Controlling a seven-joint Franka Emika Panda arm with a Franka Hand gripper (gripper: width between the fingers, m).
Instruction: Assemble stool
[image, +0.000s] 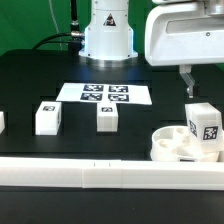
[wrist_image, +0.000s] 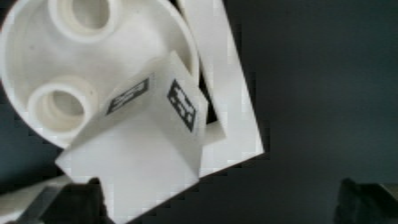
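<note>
Border rail (image: 100, 178) lies just before the seat disc (image: 165, 150), where one leg block (image: 205, 125) stands. Above the disc, the gripper (image: 188, 90) hangs wide open and empty. Next, likely, it grips that same leg block.

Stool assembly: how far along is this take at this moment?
Done: one leg block sits at the seat disc; whether it is fastened cannot be told. In hand: nothing; the pincer hangs open above that block. Left: a loose leg block and a second loose leg block stand on the table, in front of the marker board, and a third at the far left edge.
</note>
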